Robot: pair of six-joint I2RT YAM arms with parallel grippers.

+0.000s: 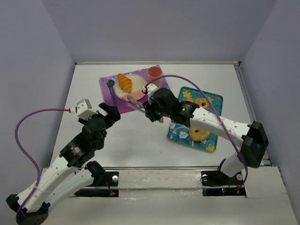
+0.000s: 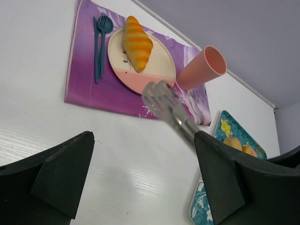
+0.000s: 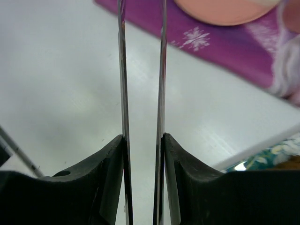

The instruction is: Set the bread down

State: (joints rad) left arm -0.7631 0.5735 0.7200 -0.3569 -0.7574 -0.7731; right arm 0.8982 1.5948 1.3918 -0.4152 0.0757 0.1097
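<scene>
Pinching slim, probably steel tongs (image 2: 165, 102), the right gripper (image 3: 143, 137) sits near the ridged croissant (image 2: 137, 43); left gripper (image 2: 143, 136) spread.

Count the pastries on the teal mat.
2. Far pastry sits at the back of the mat, near pastry at its front. The right arm crosses between them, so others may be hidden.

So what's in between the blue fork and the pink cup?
The plate, with the croissant lying on it, sits between the blue fork and the pink cup. The left wrist view shows it clearly.
</scene>
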